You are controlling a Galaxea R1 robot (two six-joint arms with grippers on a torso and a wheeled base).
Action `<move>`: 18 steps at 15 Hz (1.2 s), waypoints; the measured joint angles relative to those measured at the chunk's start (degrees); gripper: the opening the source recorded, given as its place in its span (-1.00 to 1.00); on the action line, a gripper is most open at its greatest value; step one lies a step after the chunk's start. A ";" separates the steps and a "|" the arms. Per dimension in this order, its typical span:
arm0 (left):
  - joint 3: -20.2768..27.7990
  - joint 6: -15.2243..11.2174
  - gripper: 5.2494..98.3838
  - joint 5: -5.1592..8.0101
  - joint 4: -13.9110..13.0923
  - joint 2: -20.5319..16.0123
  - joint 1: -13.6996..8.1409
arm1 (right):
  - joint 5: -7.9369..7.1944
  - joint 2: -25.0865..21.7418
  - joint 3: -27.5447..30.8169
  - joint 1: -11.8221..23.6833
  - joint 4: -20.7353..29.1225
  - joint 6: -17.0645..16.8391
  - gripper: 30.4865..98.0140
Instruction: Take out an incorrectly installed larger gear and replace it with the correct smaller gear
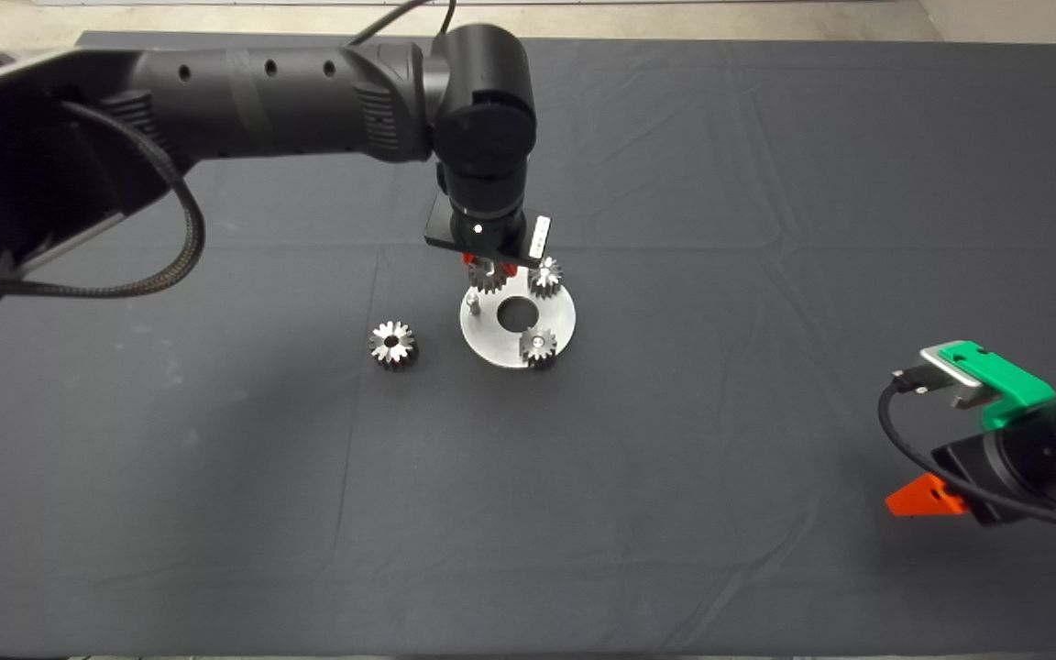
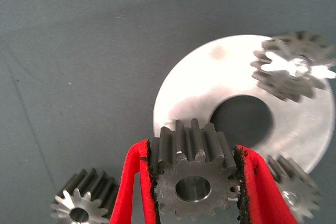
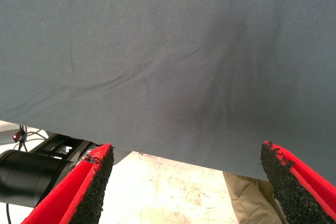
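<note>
My left gripper (image 1: 489,266) is shut on the larger gear (image 2: 191,182), a dull grey spur gear with a round bore, gripped by its toothed sides between the red fingers (image 2: 137,182). It hangs just above the far left rim of the round silver plate (image 1: 560,321). A bare peg (image 1: 473,302) stands on the plate close by. The smaller gear (image 1: 392,345), bright-faced, lies flat on the mat left of the plate and shows as well in the left wrist view (image 2: 81,205). My right gripper (image 1: 924,500) is parked at the lower right edge, open and holding nothing.
Two more gears sit on pegs on the plate, one at the far side (image 1: 544,275) and one at the near side (image 1: 538,347). The plate has a large centre hole (image 1: 517,314). The right wrist view shows the mat's edge, bare floor and a person's leg (image 3: 252,198).
</note>
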 measured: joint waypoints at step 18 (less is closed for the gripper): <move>-4.89 6.31 -0.64 0.03 0.74 -0.91 1.64 | 0.03 2.05 -0.40 -0.02 0.00 0.02 0.29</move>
